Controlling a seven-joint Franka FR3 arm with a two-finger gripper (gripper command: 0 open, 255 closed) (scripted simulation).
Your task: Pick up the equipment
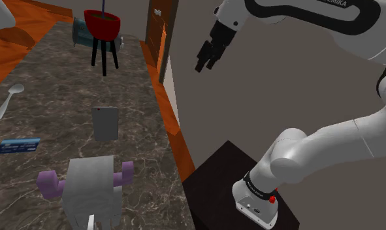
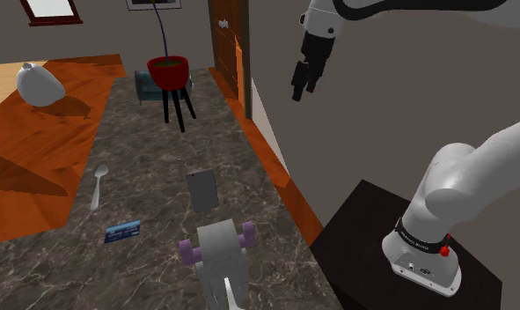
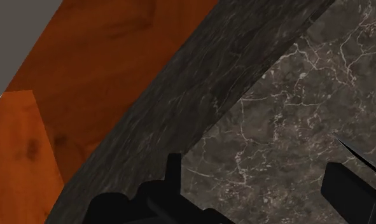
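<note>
Fingers (image 3: 174,178) of the black gripper (image 1: 205,63) stand apart, released, with nothing between them. Beneath them runs the edge of the dark marble counter (image 3: 288,127). The grey equipment with purple ends (image 1: 90,184) rests on this counter, well apart from the fingers.

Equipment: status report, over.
Gripper open, high beside the counter. Grey block with purple ends untouched on counter. Grey panel stands just beyond it.

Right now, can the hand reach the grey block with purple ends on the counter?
Probably yes: the hand hangs open, high over the counter edge, and nothing stands over the grey block with purple ends.
</note>
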